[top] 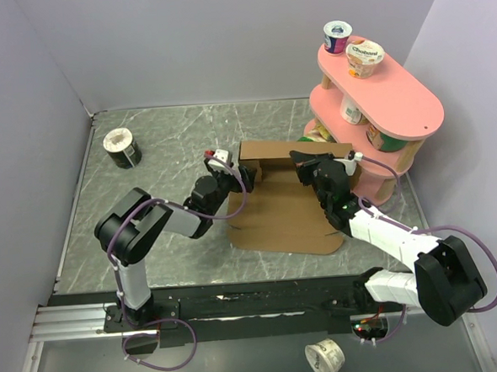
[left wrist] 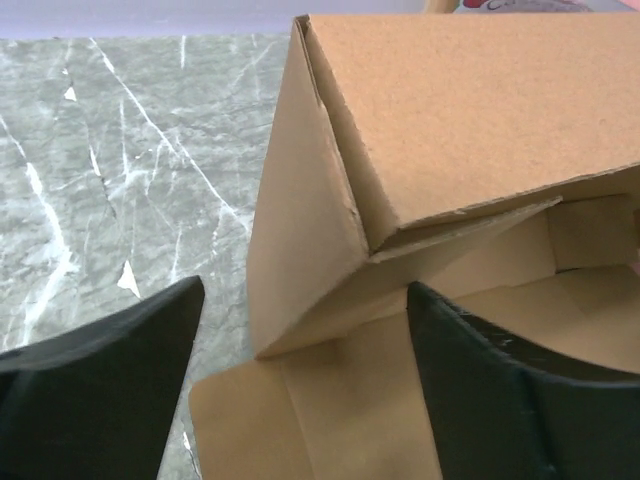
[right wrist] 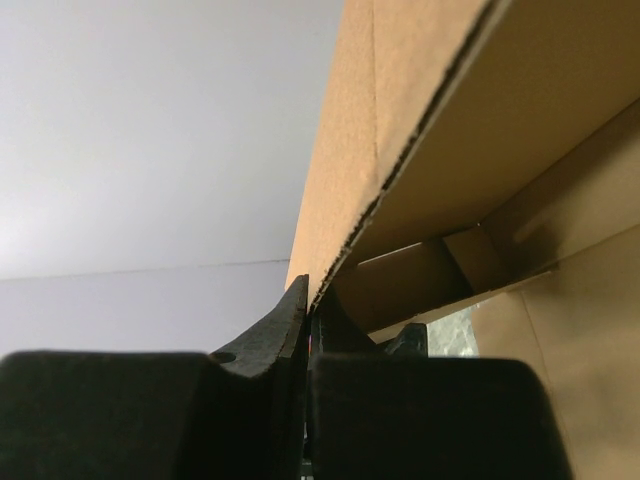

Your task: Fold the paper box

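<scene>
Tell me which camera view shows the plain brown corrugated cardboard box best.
The top external view: it shows the whole brown corrugated cardboard box, its flat base panel and raised far wall. The left wrist view shows only one folded corner; the right wrist view only a wall edge, close up.

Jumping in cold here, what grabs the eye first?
The half-folded paper box lies mid-table, its far wall raised, with the right claw pinching that wall's edge. The left claw gapes open at the box's left corner, and a pink shelf with yogurt cups stands far right.
</scene>
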`<state>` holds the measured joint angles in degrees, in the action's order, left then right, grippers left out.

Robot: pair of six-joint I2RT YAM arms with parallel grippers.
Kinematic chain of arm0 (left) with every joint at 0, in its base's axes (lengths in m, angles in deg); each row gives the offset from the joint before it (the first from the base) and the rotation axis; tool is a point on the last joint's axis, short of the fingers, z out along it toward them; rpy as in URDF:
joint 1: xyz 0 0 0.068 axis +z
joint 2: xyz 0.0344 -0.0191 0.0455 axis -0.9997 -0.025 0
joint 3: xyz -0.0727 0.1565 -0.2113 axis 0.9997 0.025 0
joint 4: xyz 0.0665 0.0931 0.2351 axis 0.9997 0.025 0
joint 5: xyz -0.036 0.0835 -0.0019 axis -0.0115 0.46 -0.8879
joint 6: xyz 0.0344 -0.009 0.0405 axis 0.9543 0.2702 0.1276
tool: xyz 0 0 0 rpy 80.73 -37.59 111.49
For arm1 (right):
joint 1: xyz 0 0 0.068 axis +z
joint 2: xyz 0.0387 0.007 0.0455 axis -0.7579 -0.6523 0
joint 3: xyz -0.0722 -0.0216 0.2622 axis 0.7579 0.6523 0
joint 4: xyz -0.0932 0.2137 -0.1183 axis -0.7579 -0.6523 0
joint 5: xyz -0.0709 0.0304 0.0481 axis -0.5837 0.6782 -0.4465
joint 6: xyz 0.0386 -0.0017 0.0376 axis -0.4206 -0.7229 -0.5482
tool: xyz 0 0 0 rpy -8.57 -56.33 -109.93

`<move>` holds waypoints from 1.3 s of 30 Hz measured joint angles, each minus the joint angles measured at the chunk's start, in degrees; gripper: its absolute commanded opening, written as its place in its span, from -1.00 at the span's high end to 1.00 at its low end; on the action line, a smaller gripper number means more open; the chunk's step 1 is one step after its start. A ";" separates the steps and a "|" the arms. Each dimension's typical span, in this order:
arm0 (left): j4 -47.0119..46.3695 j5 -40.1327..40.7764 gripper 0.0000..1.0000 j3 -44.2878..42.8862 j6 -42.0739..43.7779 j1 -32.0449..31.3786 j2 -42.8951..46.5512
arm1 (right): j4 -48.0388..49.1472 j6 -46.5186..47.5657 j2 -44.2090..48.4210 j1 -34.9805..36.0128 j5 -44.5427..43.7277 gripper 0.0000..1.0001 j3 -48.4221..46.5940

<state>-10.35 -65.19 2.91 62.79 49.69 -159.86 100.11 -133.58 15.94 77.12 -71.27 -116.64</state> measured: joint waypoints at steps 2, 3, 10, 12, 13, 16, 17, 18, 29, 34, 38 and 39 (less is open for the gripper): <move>-0.72 -1.53 -0.89 0.20 -0.66 0.74 -0.07 | 0.00 0.00 0.00 0.00 0.15 1.00 0.00; -1.05 -2.51 -0.89 0.33 -1.09 1.20 -0.09 | 0.00 -0.02 0.00 0.00 0.22 1.00 0.00; -2.49 -9.49 -0.98 0.35 -3.63 4.20 -0.85 | 0.42 0.02 -0.02 0.00 1.11 1.00 0.00; -2.47 -11.63 -0.98 0.31 -3.96 4.94 -1.18 | 0.42 0.17 -0.11 -0.02 1.51 1.00 0.00; -2.47 -12.26 -0.98 0.26 -4.09 5.20 -1.27 | 0.44 0.22 -0.15 -0.02 1.62 1.00 0.00; -2.64 -14.78 -0.97 -0.24 -4.50 5.99 -1.79 | 0.57 0.22 -0.35 -0.04 1.95 1.00 -0.02; -2.64 -15.61 -0.96 -0.52 -4.52 6.21 -1.99 | 0.57 0.22 -0.37 -0.09 2.01 1.00 -0.02; -2.69 -16.57 -0.94 -0.94 -4.55 6.34 -2.29 | 0.57 0.22 -0.37 -0.09 2.08 1.00 -0.02; -2.91 -17.42 -0.27 -3.21 -4.98 6.45 -3.19 | 0.68 0.17 -1.20 -0.15 3.19 1.00 -0.33; -2.91 -13.84 -0.03 -3.21 -4.63 5.97 -3.19 | 1.09 -0.07 -1.66 -0.13 3.63 1.00 -0.35; -2.84 -8.81 0.05 -3.21 -2.43 4.31 -3.15 | 1.14 -0.46 -1.88 -0.13 3.45 1.00 -0.44; -2.80 -7.54 0.07 -3.21 -1.73 3.87 -3.08 | 1.11 -0.50 -1.88 -0.13 3.45 1.00 -0.46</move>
<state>-13.15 -72.73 -0.30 61.06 53.56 -162.94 101.23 -134.08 14.06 76.99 -67.81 -117.10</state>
